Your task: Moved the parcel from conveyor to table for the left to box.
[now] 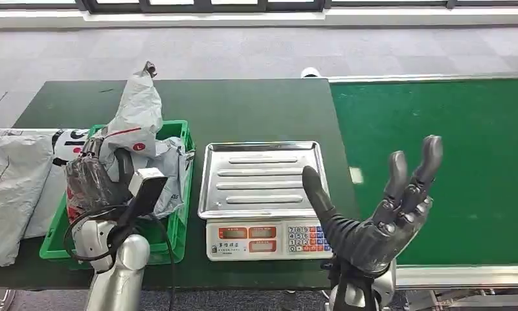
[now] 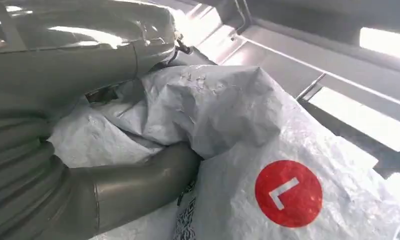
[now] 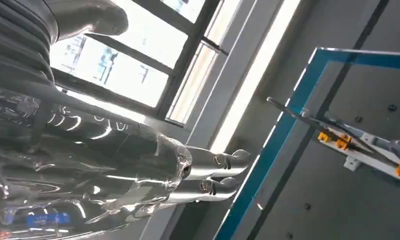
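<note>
Head view is evenly lit and pretty sharp, soft daylight, barely any shadows on the worktop [image 1: 243, 110]. The steel tray [image 1: 261, 178] picks up mild glare. Left wrist view is close and a bit soft, with blown-out windows [image 2: 383, 45] at the upper right. Right wrist view is backlit, windows [image 3: 118, 65] overexposed, with streaky highlights on the shiny fingers [image 3: 213, 165].
</note>
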